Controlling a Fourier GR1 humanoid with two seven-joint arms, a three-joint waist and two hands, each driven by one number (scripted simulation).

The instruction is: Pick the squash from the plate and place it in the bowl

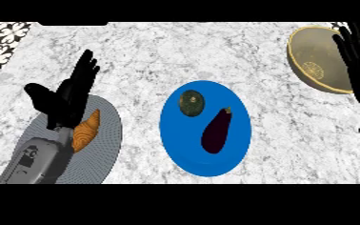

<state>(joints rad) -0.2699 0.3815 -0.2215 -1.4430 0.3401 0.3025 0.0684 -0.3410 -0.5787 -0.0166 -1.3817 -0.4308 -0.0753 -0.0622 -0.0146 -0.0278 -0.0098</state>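
- Squash (190,102) on blue plate (175,138), beside eggplant (216,130).
- Bowl (314,59) far right on tabletop (211,52).
- Left hand (70,95) fingers straight, holding nothing, over grey plate (105,143) with croissant (87,129).
- Right hand (348,52) at bowl's edge; fingers' state unclear.

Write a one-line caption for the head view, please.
Squash and eggplant lie on blue plate; right hand over bowl.

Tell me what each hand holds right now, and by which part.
Nothing is held. The left hand is open above the grey plate; the right hand shows straight fingers by the bowl. The squash lies untouched on the blue plate.
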